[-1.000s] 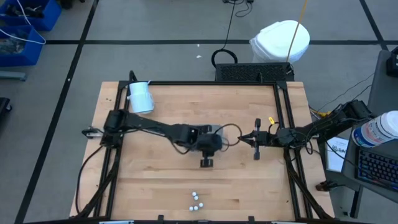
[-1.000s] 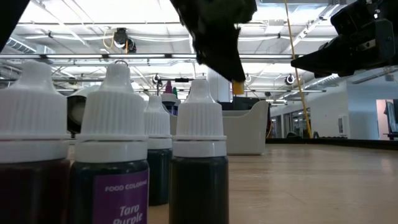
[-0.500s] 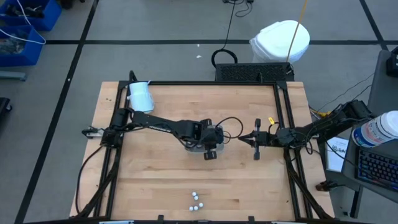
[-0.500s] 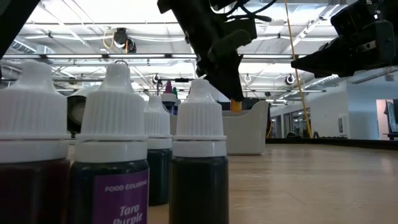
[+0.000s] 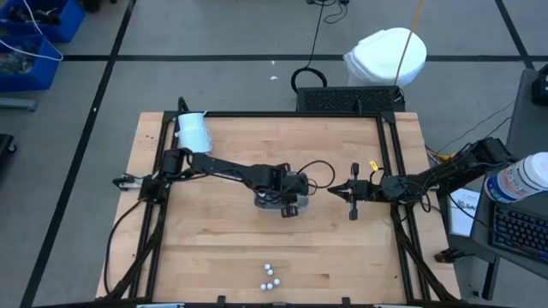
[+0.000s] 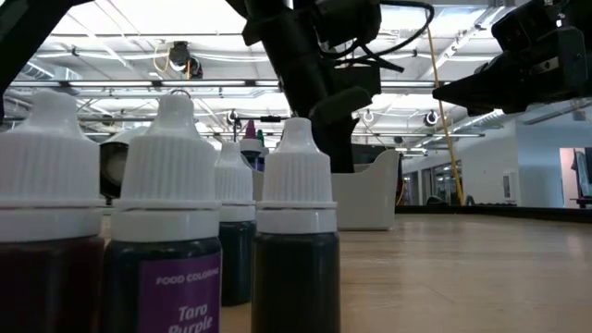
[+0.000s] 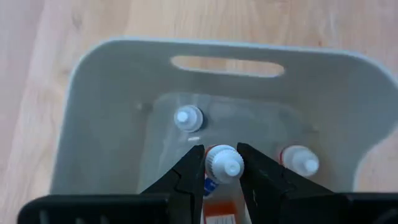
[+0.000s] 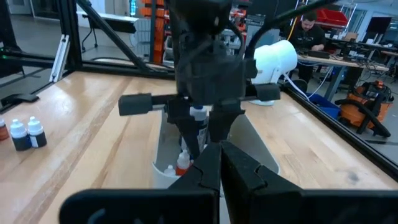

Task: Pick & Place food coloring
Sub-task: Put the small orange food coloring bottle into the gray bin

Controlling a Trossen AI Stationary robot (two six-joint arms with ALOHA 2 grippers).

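Since moving over the tray [image 7: 93, 106], left jaws grip a bottle [image 7: 224, 163]; right closed.

Past our own right gripper [image 8: 221, 155], whose fingers are pressed together, we see the left gripper [image 8: 204, 134] pointing down into the grey tray [image 8: 258, 155], clamped on a bottle [image 8: 199, 121]. More bottles [image 8: 177, 165] stand in the tray beneath it. Two dark bottles [image 8: 28, 134] stand apart on the table [image 8: 93, 137]. A white cylinder [image 8: 273, 61] lies at the far edge. A person [image 8: 308, 31] sits at a desk beyond.

Wooden table [image 5: 223, 239]: tray [image 7: 112, 118], bottles [image 5: 270, 277], cylinder [image 5: 193, 133]
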